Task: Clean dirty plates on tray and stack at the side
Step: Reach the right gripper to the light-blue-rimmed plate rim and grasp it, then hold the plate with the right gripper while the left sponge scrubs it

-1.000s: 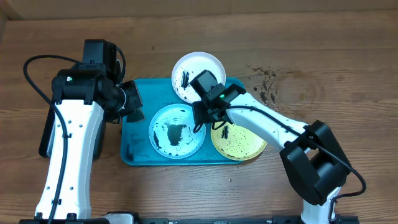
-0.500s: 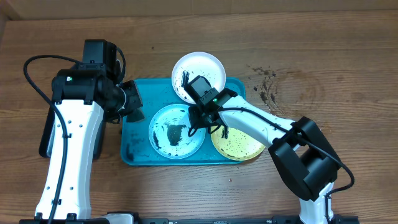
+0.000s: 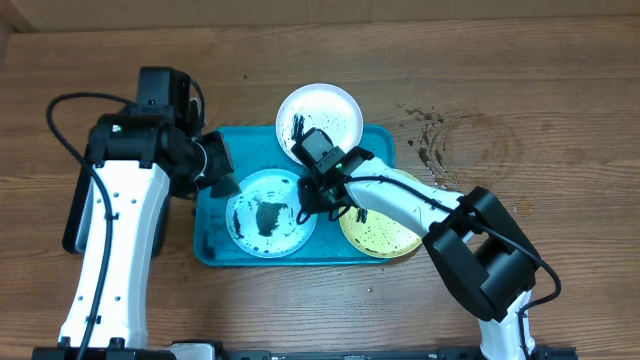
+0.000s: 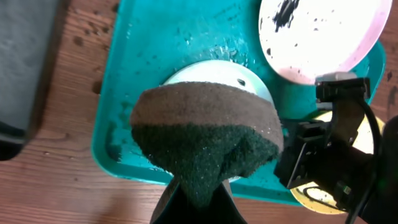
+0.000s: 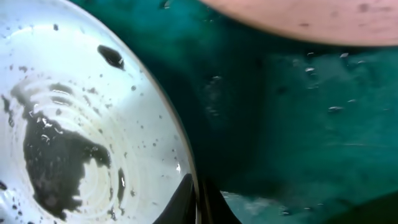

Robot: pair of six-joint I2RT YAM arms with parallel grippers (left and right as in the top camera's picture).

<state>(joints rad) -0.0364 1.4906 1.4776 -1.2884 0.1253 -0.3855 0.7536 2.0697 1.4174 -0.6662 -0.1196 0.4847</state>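
black tray [image 3: 72, 225]: far left on the wooden table [image 3: 560, 80], partly under the left arm; grey inside shows in the left wrist view.
left gripper [image 3: 218, 168]: over the tray's left end, just left of the light blue plate; clenched on a sponge, fingers pinching its lower edge [image 4: 196, 193].
sponge [image 4: 205, 134]: brown layer on top, dark green scrub layer below, bunched into a wedge where it is pinched; hangs over the light blue plate and hides most of it in the left wrist view; can't tell if it touches.
tray [image 3: 208, 245]: turquoise, centre of the table, raised rim; wet, with droplets on its floor [image 5: 280, 124].
light blue plate [image 3: 262, 212]: on the tray, left-centre; big black smear in the middle, specks around it, wet film.
right gripper [image 3: 303, 205]: at the light blue plate's right edge; fingers closed on the rim, one on each side [image 5: 200, 202].
white plate [image 3: 325, 112]: back of the tray, overhanging the far rim; black smear on its left part.
yellow-green plate [image 3: 390, 228]: right end of the tray, partly under the right arm; black specks.
dark crumbs [image 3: 428, 135]: scattered on the table right of the tray.
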